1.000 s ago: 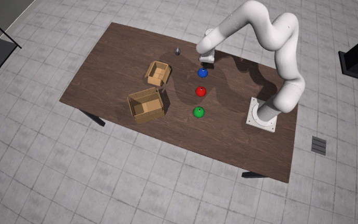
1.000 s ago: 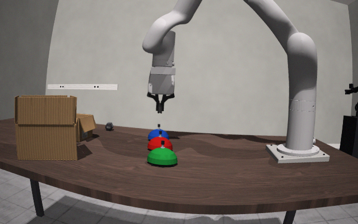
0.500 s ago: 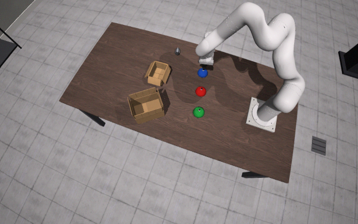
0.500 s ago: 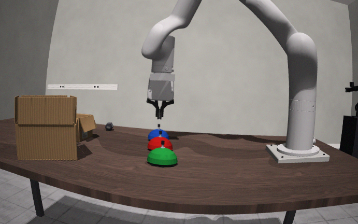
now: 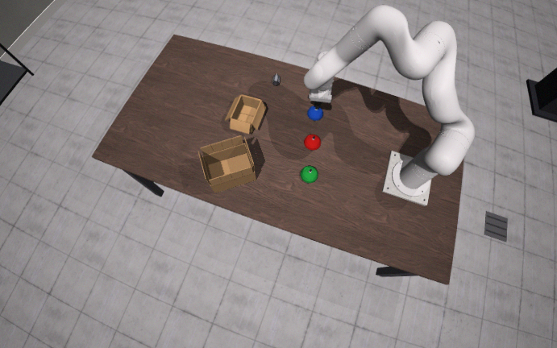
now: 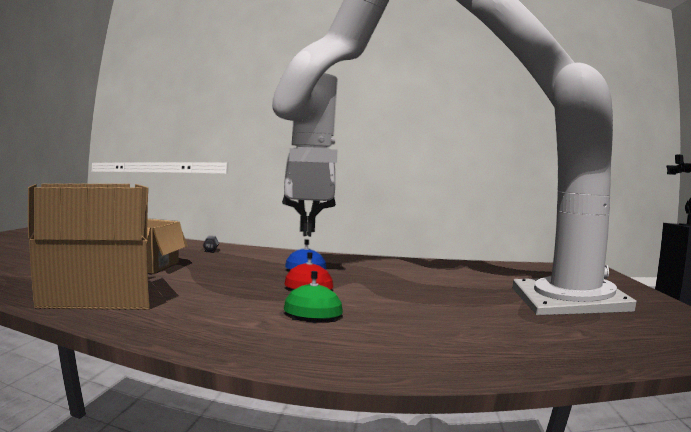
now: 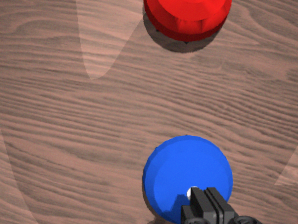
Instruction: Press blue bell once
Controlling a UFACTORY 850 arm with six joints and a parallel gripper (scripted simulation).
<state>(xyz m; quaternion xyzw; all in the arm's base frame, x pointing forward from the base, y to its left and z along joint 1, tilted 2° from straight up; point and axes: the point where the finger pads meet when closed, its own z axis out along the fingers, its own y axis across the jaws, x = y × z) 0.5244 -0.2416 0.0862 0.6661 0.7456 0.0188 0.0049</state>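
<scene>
While the closed, empty pincer [image 6: 307, 233] hangs just above the blue bell [image 6: 305, 260] directly under it, you have the whole press and release left.

So three dome bells sit in a row on the wooden table [image 5: 358, 242]: blue bell [image 5: 314, 113], red bell [image 5: 312, 142], green bell [image 5: 309, 174]. Two open cardboard boxes, smaller [image 5: 246, 113] and larger [image 5: 227, 163], lie to one side, arm base plate [image 5: 418, 200] opposite.

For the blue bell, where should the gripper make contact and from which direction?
Contact the small button stem at the top of the blue bell, coming straight down. The dome is smooth and low; the stem stands upright. The shut gripper hangs just above it.
</scene>
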